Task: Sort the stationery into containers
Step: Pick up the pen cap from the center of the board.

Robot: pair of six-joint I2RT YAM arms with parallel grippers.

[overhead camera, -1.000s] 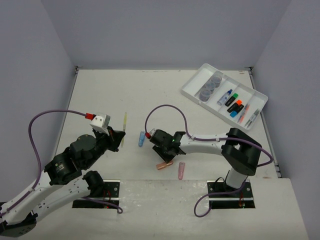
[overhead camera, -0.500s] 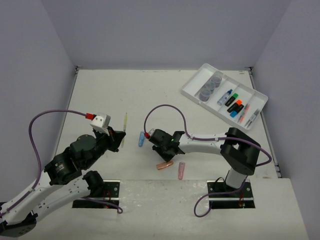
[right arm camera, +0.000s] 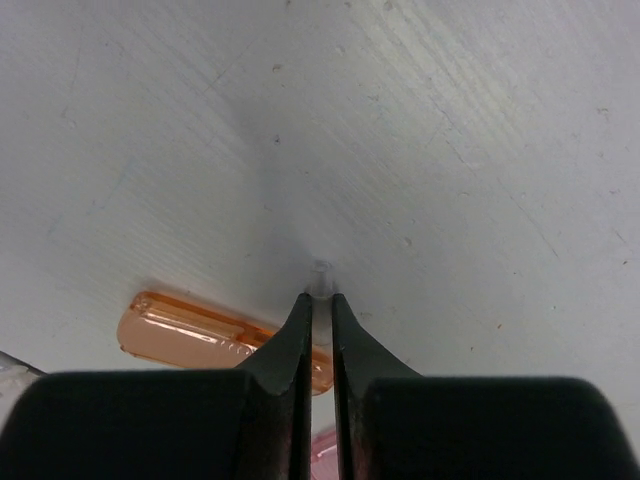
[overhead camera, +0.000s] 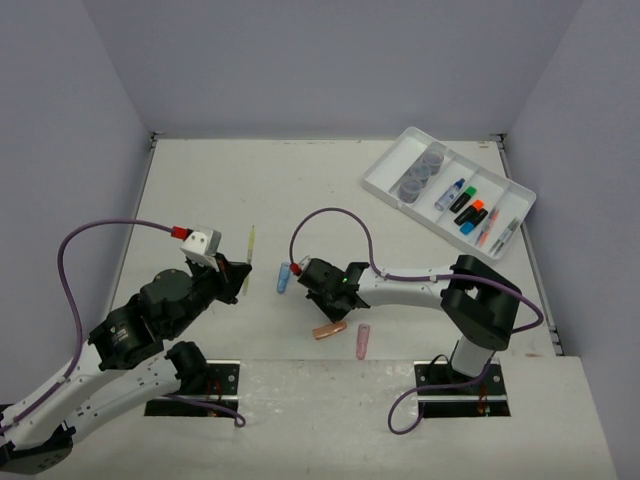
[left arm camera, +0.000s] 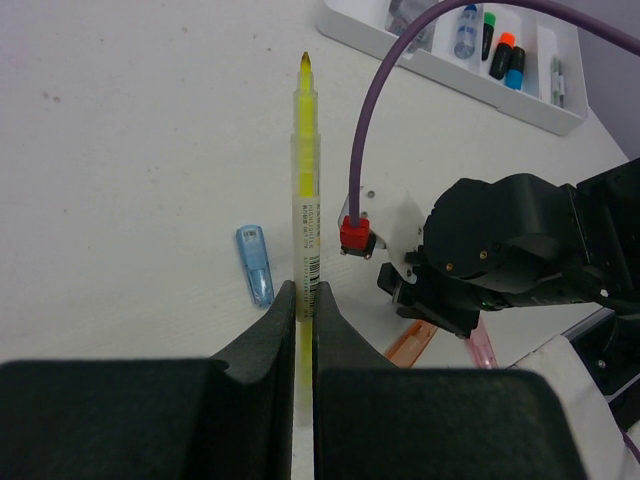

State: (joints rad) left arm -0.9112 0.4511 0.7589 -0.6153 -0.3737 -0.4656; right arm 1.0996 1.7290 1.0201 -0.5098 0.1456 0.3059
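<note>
The left gripper (left arm camera: 305, 300) squeezes the yellow pen (left arm camera: 305, 190) at the left, and the right gripper (right arm camera: 320, 300) is closing on a thin clear piece (right arm camera: 321, 270) beside the orange capsule (right arm camera: 190, 330), so it should lift slowly toward the left gripper.

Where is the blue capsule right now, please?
In the top view, the blue capsule lies centrally, between the yellow pen held by the left gripper and the right gripper.

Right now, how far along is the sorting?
Done: pots, highlighters and pens lie in the tray. In hand: the left hand grips a yellow pen. The right hand is closing low over the table, nothing clearly in it. Left: blue capsule, orange capsule and pink capsule on the table.
</note>
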